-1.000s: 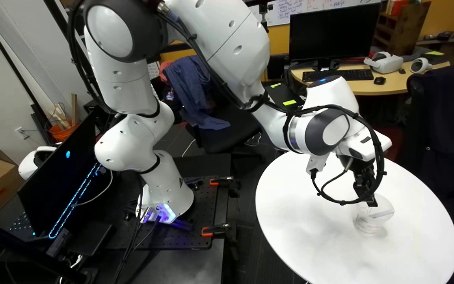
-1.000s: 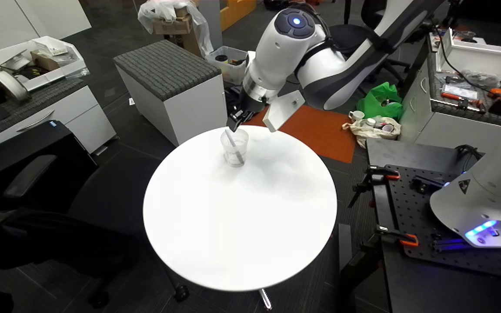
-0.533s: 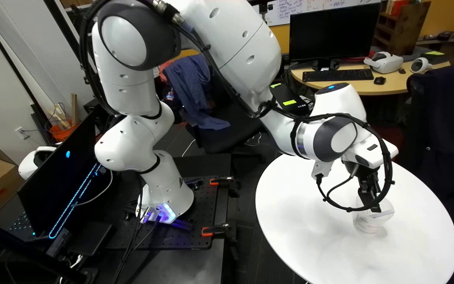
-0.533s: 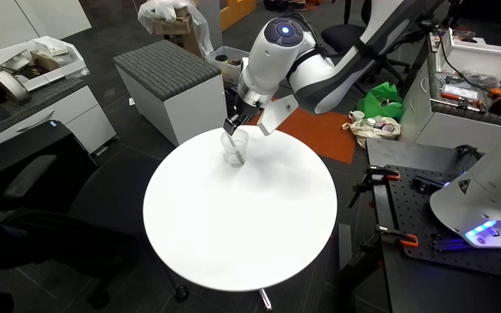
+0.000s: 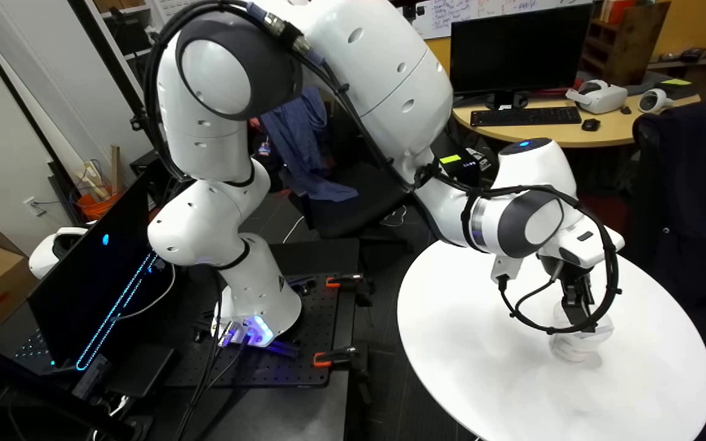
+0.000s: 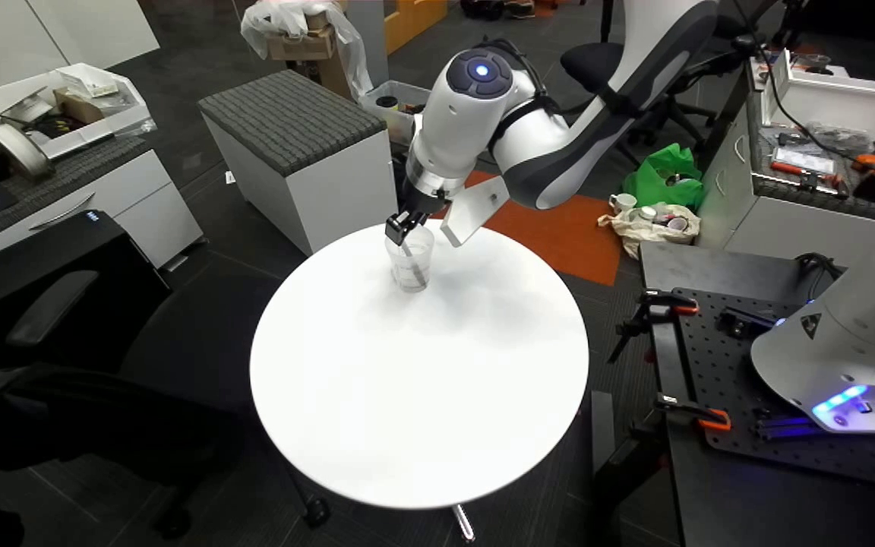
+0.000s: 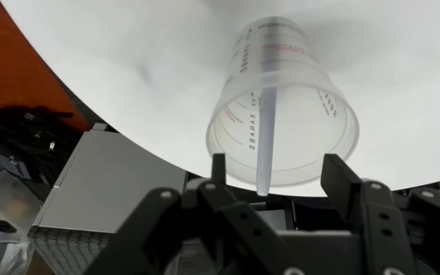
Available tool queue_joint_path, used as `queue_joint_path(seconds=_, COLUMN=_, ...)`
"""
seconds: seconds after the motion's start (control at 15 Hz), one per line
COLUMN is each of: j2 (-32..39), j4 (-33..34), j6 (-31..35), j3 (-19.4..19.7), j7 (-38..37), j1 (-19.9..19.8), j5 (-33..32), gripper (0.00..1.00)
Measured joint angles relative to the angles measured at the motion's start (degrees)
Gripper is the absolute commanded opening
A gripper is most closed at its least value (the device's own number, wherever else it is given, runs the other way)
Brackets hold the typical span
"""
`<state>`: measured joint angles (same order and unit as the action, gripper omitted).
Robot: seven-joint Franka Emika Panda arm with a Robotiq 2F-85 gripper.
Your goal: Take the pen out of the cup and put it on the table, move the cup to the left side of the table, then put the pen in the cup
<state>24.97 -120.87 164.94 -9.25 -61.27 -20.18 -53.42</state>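
The pen (image 7: pixel 266 133) leans inside the cup (image 7: pixel 300 114), its upper end poking out past the cup's rim. The cup stands upright. At its mouth is the gripper (image 7: pixel 274 168), its fingers (image 7: pixel 336 183) spread; in the wrist view the pen's upper end shows between them with a gap on either side, wider on one. One finger overlaps the cup's rim there; I cannot tell whether they touch. In an exterior view a black cable (image 5: pixel 613 269) loops beside the gripper and crosses in front of the cup's rim. A white plate (image 6: pixel 475 211) juts out by the gripper, on the cup's side towards the base (image 6: pixel 848 357).

Near the cup runs one edge of the round white table (image 6: pixel 419 395); the broad stretch of its top lies on the opposite side of the cup. Beyond the near edge, seen from the cup, are a cabinet (image 6: pixel 342 190) and an orange patch (image 6: pixel 567 235). On the cup's side away from the base, a dark chair (image 6: pixel 187 334) sits close to the table's edge. On the cup's other side, past a strip of dark floor (image 5: pixel 390 392), is the bench (image 5: pixel 322 254) that bears the base, with clamps (image 5: pixel 342 354) at its edge. Well apart from the cup stands a tan desk (image 5: pixel 622 131).
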Motion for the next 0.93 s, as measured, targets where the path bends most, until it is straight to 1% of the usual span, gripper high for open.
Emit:
queue_joint_path(seconds=0.13, j2=0.47, j4=0.39, j6=-0.01, j3=0.1, j7=-0.01, j1=0.32, j5=0.0, gripper=0.64)
queue_joint_path(seconds=0.2, j2=0.61, j4=0.52, j6=-0.02, j3=0.13, j7=-0.01, j1=0.45, j5=0.0, gripper=0.61)
queue_joint_path(seconds=0.33, j2=0.92, j4=0.84, j6=-0.05, j3=0.13, j7=-0.02, j1=0.62, j5=0.0, gripper=0.6)
queue_joint_path(seconds=0.4, j2=1.12, j4=1.09, j6=-0.07, j3=0.13, j7=-0.02, j1=0.69, j5=0.0, gripper=0.61)
queue_joint_path(seconds=0.47, j2=1.3, j4=1.32, j6=-0.12, j3=0.13, j7=-0.02, j1=0.74, j5=0.0, gripper=0.59)
queue_joint_path(seconds=0.67, j2=1.78, j4=2.01, j6=-0.53, j3=0.16, j7=-0.02, j1=0.94, j5=0.04, gripper=0.6)
queue_joint_path(seconds=0.93, j2=2.43, j4=3.09, j6=-2.33, j3=0.16, j7=-0.02, j1=1.27, j5=0.37, gripper=0.58)
